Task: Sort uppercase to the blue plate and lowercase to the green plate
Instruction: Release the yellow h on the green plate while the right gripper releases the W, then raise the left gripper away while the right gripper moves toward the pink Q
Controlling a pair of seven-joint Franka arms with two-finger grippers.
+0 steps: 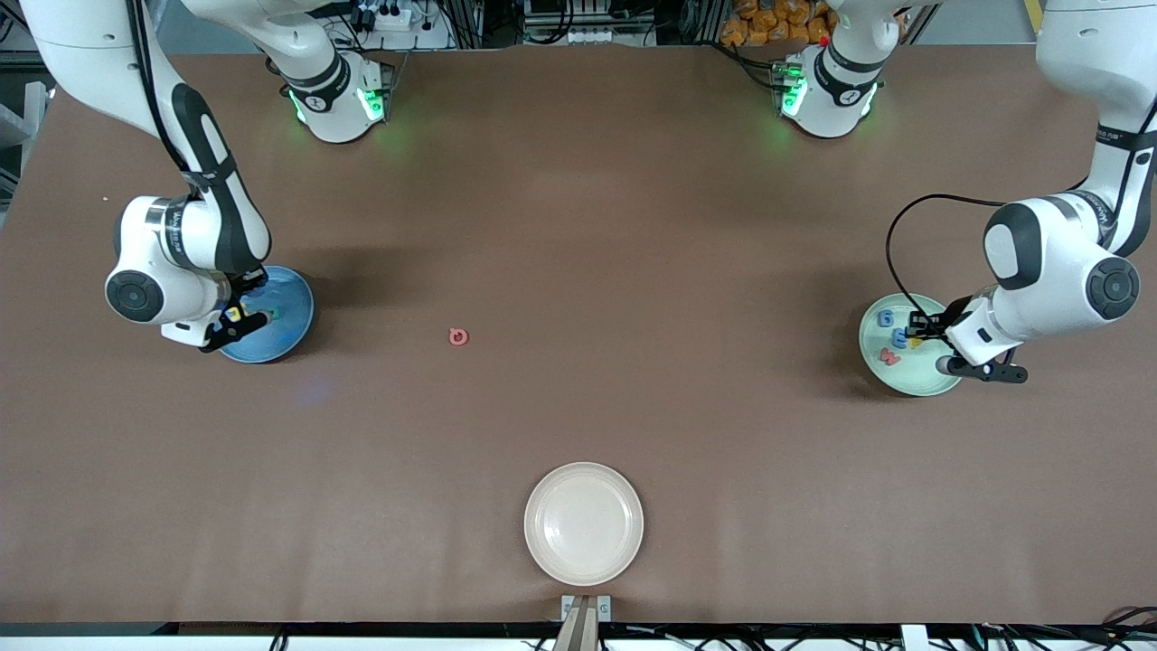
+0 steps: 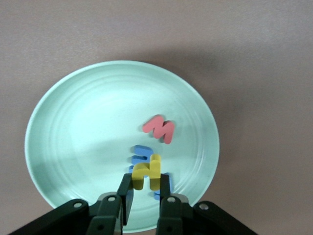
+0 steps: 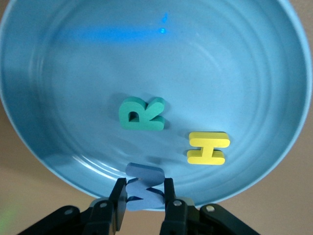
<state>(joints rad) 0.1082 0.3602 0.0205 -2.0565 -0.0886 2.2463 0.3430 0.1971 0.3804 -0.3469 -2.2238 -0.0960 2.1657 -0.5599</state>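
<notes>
Both tools grip half-hidden letters: left tool (image 2: 145, 192) the yellow h (image 2: 147, 172), right tool (image 3: 142, 198) the blue W (image 3: 144, 187).

red Q (image 1: 459, 337) mid-table, cream plate (image 1: 584, 523) (nearer camera)

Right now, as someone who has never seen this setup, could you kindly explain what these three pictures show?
Two robot arms work at a brown table. One picture looks down from across the table; the other two come from wrist cameras. The right gripper, over the blue plate, is shut on a blue W; a green R and yellow H lie in it. The left gripper, over the green plate, is shut on a yellow lowercase letter; a red w lies there. A red Q and a cream plate sit apart.
</notes>
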